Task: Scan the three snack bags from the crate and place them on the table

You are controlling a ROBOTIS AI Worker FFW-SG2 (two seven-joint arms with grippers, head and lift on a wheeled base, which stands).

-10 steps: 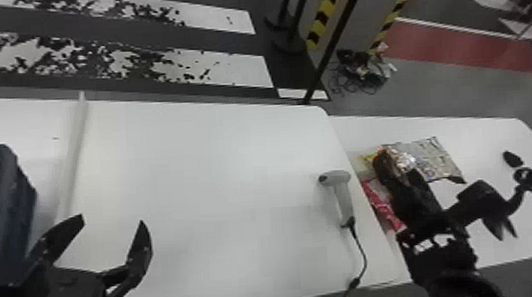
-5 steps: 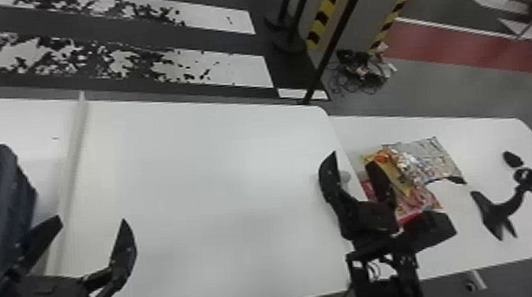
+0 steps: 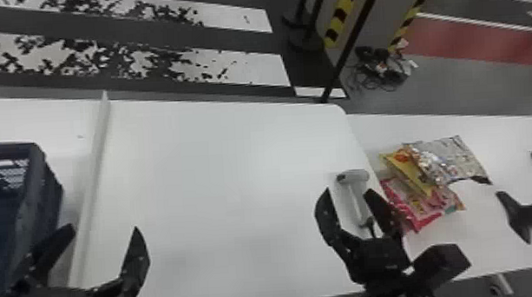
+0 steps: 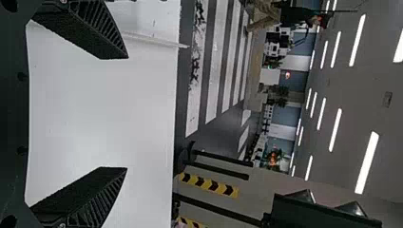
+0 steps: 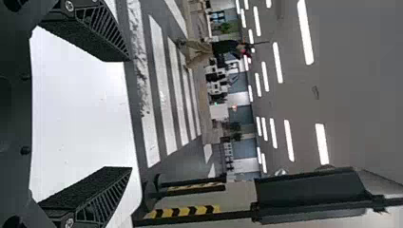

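No text, label, brand, number or sign is showing readably. At the right of the head view, the silver bag (image 3: 457, 159), the yellow bag (image 3: 403, 169) and the red bag (image 3: 420, 214) are carrying coloured print too blurred to read.
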